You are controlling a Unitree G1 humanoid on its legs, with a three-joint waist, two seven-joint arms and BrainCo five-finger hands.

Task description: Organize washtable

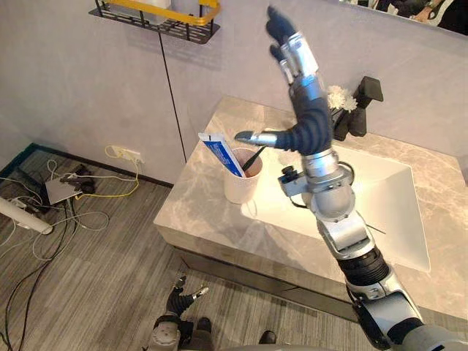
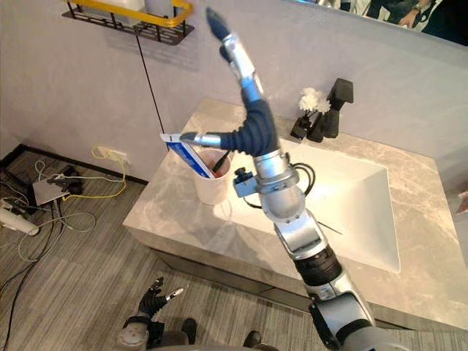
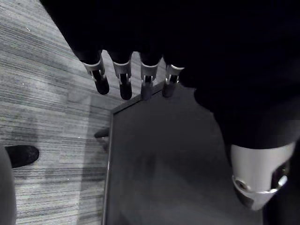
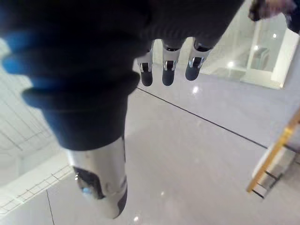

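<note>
Presently, item by item.

- Right hand (image 1: 300, 84): held high above the countertop (image 1: 197, 208). The fingers (image 4: 164, 70) are straight and point up along the wall, and the thumb juts toward the robot's left. It is released and holds nothing.
- Left hand (image 1: 179, 298): hangs low before the cabinet front, near the floor. The fingers (image 3: 122, 79) are relaxed and empty.
- White cup (image 1: 241, 186): upright on the countertop, just beside the left rim of the sink basin (image 1: 387, 205) and set back from the front edge.
- Toothpaste tube (image 1: 219, 153): stands in the cup. Its long axis is tilted, with the top leaning toward the robot's left.
- Dark toothbrush handle (image 1: 254, 157): also in the cup, leaning the other way.
- Key relation: the cup lies below the right hand and slightly to its left, with the thumb tip just above the tube's top. The right hand is far nearer than the left.
- Judgement: reaching either item calls for a descent and a turn of the palm downward.
- Open room: bare counter lies behind and left of the cup.
- Obstacles: the black faucet (image 1: 362, 106) and white flower (image 1: 338, 96) stand at the back, well apart from the cup. The wire shelf (image 1: 157, 18) hangs on the wall up and to the left.
</note>
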